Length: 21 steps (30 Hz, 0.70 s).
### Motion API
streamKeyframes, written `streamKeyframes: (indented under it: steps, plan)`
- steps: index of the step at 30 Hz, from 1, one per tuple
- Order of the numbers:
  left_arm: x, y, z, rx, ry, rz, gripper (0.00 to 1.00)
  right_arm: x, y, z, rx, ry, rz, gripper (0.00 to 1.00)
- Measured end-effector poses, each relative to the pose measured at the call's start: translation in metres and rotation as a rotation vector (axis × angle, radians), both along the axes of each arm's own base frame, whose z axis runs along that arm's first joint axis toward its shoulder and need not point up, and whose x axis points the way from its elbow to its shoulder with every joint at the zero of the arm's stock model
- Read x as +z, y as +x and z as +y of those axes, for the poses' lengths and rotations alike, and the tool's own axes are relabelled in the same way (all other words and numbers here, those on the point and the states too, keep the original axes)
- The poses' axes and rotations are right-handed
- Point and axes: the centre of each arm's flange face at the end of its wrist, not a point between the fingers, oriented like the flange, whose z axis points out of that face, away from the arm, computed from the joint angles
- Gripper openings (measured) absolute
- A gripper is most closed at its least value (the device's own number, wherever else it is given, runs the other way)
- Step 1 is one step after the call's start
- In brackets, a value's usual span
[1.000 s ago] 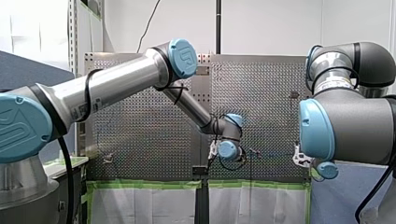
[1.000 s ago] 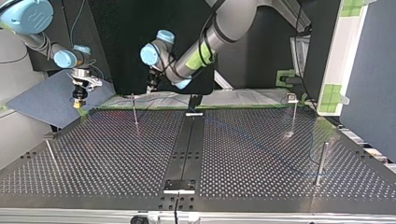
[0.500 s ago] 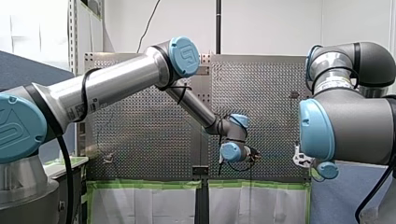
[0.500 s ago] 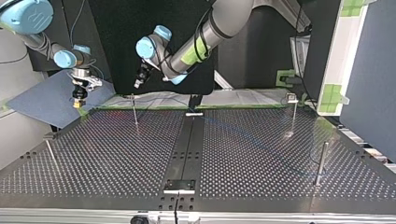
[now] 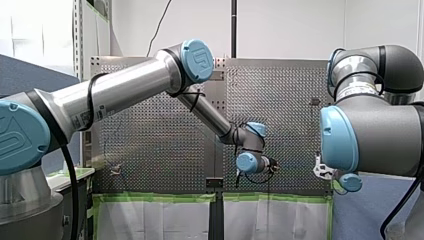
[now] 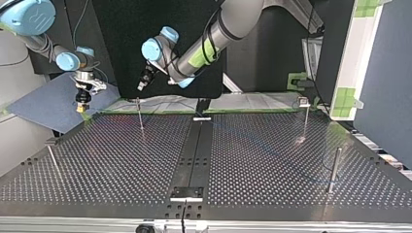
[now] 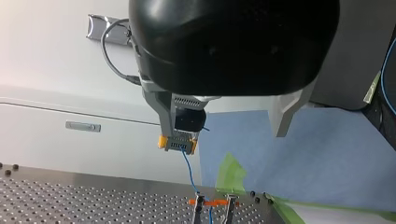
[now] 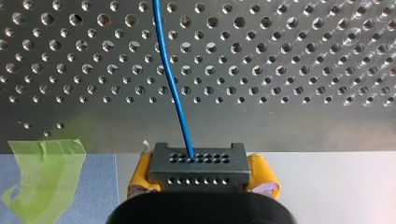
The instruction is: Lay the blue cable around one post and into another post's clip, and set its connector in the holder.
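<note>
Gripping the connector [image 8: 198, 161] between its yellow pads [image 8: 261, 168], your right gripper [image 8: 200, 179] hangs just off the edge of the perforated table [image 8: 303, 70], at the top view's far left corner. The blue cable [image 8: 173, 88] leaves the connector's face and runs out over the holes. In the left wrist view it drops from the connector to an orange clip [image 7: 212, 202] at the table's edge. Your left gripper [image 7: 223, 134] hovers above the far edge, near a thin post [image 6: 140, 114], its metal fingers [image 7: 284, 114] spread wide with nothing between them.
</note>
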Motion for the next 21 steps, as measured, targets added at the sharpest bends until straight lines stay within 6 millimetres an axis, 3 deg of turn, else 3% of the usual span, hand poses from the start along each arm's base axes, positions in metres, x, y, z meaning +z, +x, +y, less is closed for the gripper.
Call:
streamKeyframes:
  steps: [21]
  plan:
    - [-0.0010,0.0068,0.0071,0.053,-0.043,0.041,1.00,0.0001,0.0018,0.0002,0.003,0.000,0.000,0.26]
